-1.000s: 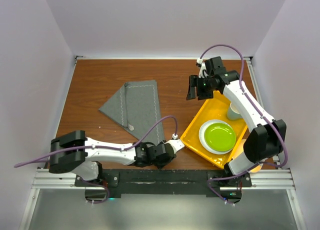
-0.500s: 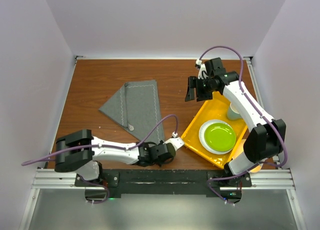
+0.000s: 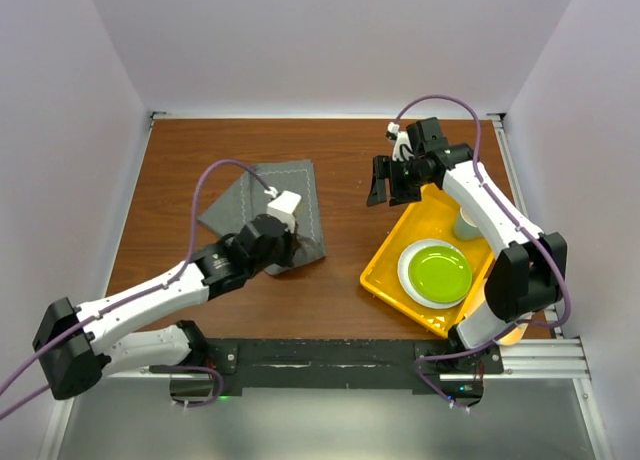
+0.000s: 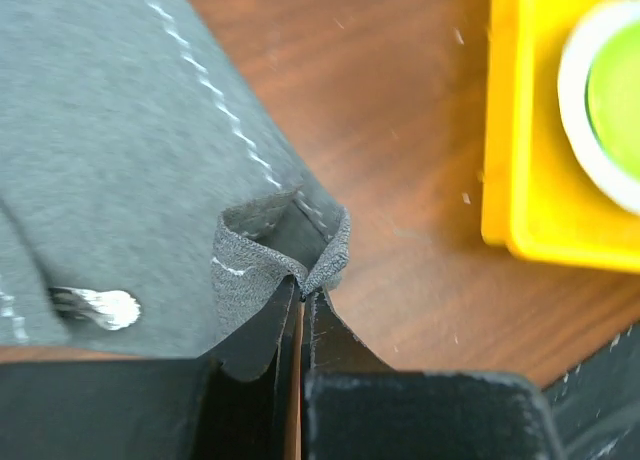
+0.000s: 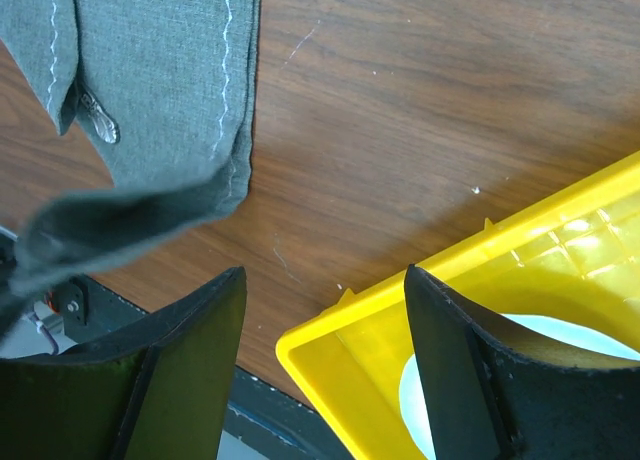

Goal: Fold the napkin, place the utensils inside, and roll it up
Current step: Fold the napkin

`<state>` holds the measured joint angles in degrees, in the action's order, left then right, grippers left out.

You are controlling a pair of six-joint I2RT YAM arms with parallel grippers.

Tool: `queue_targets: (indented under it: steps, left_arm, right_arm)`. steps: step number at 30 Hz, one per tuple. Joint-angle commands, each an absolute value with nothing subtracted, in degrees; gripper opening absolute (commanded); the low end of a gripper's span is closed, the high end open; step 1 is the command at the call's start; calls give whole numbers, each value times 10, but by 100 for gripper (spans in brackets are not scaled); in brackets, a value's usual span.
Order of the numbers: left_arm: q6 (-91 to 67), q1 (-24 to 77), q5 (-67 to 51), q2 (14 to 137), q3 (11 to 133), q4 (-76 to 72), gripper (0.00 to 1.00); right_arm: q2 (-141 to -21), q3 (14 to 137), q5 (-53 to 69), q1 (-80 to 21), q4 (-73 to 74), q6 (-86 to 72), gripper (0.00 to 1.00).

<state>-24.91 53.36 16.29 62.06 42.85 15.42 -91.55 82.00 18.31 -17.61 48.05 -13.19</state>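
The dark grey napkin (image 3: 290, 185) lies on the wooden table at centre left. My left gripper (image 3: 297, 250) is shut on its near corner. In the left wrist view that corner (image 4: 285, 245) is puckered and lifted off the wood between the closed jaws of the left gripper (image 4: 300, 290). One of the utensils lies on the cloth, its silvery end (image 4: 100, 305) left of the jaws and also small in the right wrist view (image 5: 100, 120). My right gripper (image 3: 385, 190) hangs open above bare wood by the tray's far corner, nothing between the jaws of the right gripper (image 5: 322, 280).
A yellow tray (image 3: 385, 270) sits at the right, holding a white-rimmed green plate (image 3: 437, 272) and a pale mug (image 3: 468, 223). The tray lies just to the right of the right fingers. White walls enclose the table.
My left gripper closed on the napkin's near corner and carried it up and away from the near edge, toward the cloth's middle. The right arm has barely shifted.
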Motion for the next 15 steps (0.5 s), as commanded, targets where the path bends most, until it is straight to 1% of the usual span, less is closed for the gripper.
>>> queue_targets:
  steps: [1, 7, 10, 15]
  left_arm:
    - [-278, 464, 125, 609, 430, 177, 0]
    - [-337, 299, 59, 578, 416, 199, 0]
    - [-352, 246, 42, 565, 418, 198, 0]
    - [-376, 198, 23, 569, 450, 228, 0]
  right_arm:
    - [-924, 823, 212, -176, 461, -122, 68]
    - [-924, 816, 219, -175, 458, -123, 68]
    - [-924, 813, 225, -176, 455, -124, 68]
    - [-931, 816, 235, -181, 454, -127, 68]
